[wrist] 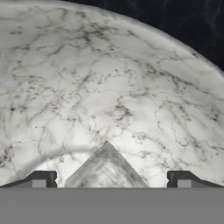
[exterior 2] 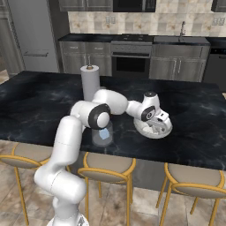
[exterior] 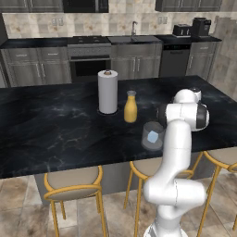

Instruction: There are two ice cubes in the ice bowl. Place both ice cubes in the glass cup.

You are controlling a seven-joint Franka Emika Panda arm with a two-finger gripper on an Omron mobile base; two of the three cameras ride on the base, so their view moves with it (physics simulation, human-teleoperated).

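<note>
The wide white-grey ice bowl (exterior 2: 145, 133) sits on the dark island counter, to the right of the glass cup (exterior 2: 101, 132). My gripper (exterior 2: 159, 128) reaches down into the bowl. In the hand view the bowl's marbled inside (wrist: 109, 87) is very close, and one translucent ice cube (wrist: 105, 168) lies between my fingertips (wrist: 41, 179) with a gap on each side. The gripper (wrist: 111, 180) is open. The other pale blue ice cube (exterior: 152, 136) rests inside the clear glass cup (exterior: 152, 127), also visible as the cube (exterior 2: 104, 134) through the glass wall.
An orange juice bottle (exterior: 131, 107) and a white paper towel roll (exterior: 108, 91) stand on the counter behind the glass. Gold-legged bar stools (exterior: 73, 183) line the near edge of the island. My own arm's elbow (exterior 2: 95, 115) hangs just over the glass.
</note>
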